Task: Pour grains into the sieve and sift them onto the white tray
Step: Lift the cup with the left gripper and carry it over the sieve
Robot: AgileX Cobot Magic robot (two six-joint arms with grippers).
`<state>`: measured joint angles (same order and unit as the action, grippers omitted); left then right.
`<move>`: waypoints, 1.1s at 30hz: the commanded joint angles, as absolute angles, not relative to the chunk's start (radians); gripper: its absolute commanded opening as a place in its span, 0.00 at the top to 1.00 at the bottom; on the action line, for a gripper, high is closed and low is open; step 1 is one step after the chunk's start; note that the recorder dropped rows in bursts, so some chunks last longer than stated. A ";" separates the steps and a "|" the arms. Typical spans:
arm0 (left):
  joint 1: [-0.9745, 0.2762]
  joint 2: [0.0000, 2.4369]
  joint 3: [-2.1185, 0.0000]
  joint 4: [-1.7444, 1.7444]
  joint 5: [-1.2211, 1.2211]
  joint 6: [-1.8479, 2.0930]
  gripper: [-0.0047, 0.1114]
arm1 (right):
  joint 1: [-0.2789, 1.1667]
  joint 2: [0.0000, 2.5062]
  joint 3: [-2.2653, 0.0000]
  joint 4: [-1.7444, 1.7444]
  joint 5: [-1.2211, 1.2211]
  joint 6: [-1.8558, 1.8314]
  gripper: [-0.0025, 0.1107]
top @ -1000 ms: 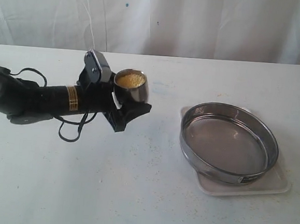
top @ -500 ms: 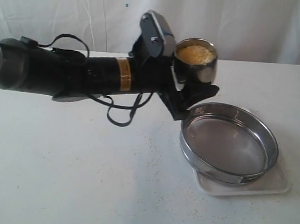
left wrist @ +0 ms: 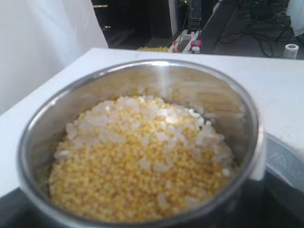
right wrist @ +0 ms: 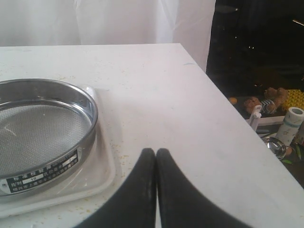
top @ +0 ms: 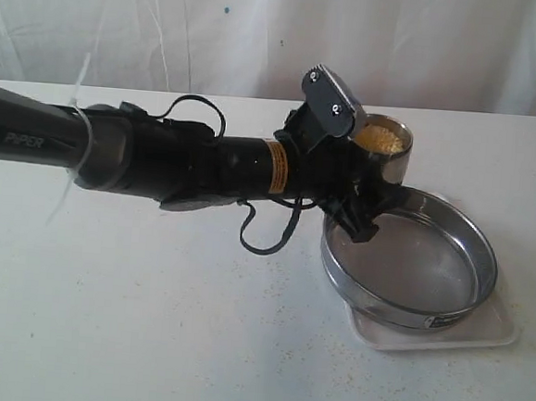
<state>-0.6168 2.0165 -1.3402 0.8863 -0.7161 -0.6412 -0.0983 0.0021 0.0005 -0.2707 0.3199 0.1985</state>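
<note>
The left gripper (top: pixel 374 179) is clamping a steel cup (top: pixel 389 162) full of yellow grains (left wrist: pixel 142 161) above the left edge of the sieve (top: pixel 409 315), which is sitting on the white tray (top: pixel 492 331). The right gripper (right wrist: pixel 156 161) is hanging pinched together beside the tray.

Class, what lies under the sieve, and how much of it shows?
The white tray lies under the sieve; only its edges and corners show. Its middle is covered.

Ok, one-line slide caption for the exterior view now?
Left gripper holds a steel cup of grains above the edge of the empty sieve, set on the white tray.
</note>
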 commanded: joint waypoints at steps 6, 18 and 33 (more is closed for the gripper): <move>-0.683 2.034 -1.374 0.772 -0.475 -0.640 0.96 | -0.098 0.000 0.000 -0.278 0.312 0.198 0.98; -0.741 2.037 -1.503 0.775 -0.085 -0.532 0.96 | -0.098 0.000 0.000 -0.278 0.312 0.198 0.98; -0.800 2.037 -1.507 0.864 -0.048 -0.225 0.96 | -0.098 0.000 0.000 -0.278 0.312 0.198 0.98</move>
